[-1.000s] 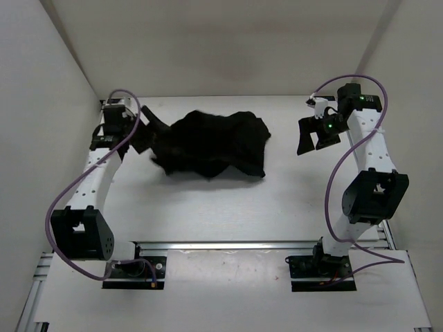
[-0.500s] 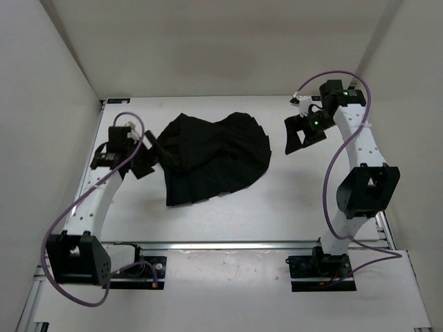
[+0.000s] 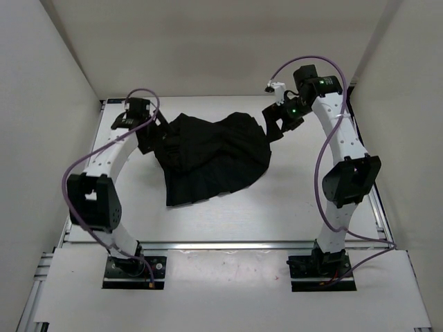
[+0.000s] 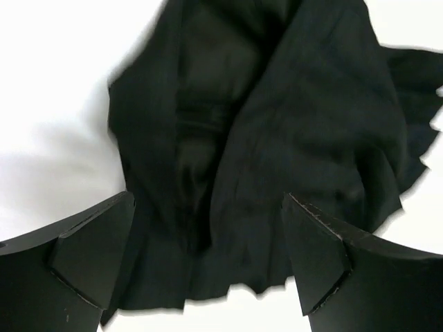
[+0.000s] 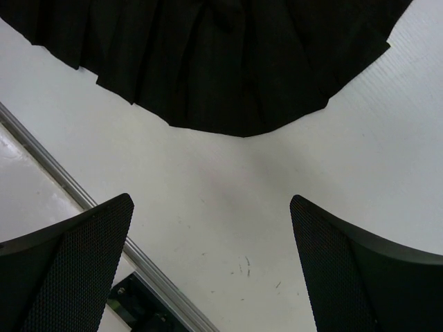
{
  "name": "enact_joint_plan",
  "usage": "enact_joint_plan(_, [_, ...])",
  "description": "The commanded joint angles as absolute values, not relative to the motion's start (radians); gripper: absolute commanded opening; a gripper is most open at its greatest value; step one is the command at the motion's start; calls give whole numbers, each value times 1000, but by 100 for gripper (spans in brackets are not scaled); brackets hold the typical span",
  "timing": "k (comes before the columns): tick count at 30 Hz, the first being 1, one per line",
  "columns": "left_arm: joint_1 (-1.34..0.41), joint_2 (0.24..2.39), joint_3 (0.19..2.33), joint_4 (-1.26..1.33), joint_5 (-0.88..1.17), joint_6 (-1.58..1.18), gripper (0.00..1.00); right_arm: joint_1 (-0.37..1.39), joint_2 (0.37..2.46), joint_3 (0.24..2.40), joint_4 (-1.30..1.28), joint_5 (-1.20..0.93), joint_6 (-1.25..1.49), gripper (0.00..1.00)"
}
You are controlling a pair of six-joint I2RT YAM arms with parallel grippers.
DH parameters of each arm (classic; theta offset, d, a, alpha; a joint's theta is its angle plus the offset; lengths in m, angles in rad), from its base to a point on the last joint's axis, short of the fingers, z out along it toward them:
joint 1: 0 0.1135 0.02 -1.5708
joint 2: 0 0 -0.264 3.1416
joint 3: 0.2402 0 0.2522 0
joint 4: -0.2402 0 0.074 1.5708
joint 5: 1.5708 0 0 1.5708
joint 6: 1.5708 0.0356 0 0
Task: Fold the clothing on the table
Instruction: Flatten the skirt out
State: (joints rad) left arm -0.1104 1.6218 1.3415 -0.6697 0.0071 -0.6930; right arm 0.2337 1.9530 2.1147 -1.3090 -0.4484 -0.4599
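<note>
Clothing [image 3: 214, 159], black and wrinkled, lay spread on the far middle of the white table [image 3: 291, 207]. Over its left edge hung the left gripper [image 3: 147, 136], jaws wide apart and holding nothing. Just beside its right edge hovered the right gripper [image 3: 275, 124], jaws equally wide and empty.

Count, by kind:

- Black clothing [image 3: 211, 155]: one piece, no second garment in any view.
- White table [image 3: 291, 200]: one.
- Arms: two, the left arm [image 3: 104, 162] and the right arm [image 3: 339, 138].
- Grippers: two, the left gripper [image 4: 208, 200] and the right gripper [image 5: 211, 200], one per arm.
- Black fingers [image 4: 83, 256]: two on each gripper, four in all.
- Purple cables [image 3: 142, 90]: two, one along each arm.
- Black base plates [image 3: 128, 266]: two.
- Lit green lights [image 3: 320, 84]: two, both on the right arm.
- Metal rail [image 3: 228, 245] across the near edge: one.
</note>
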Motion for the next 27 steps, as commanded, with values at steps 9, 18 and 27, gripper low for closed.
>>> enact_joint_plan(9, [-193,1947,1713,-952,-320,-531,99,109,1934,2135,-1319,-483,-454,99])
enact_joint_plan(18, [-173,1962,1683,-979,-334,-540,62,86,1966,2148,-1311,-476,-451,99])
enact_joint_plan(27, [-159,2019,1689,-989,-370,-512,0,84,1974,2161,-1310,-479,-449,99])
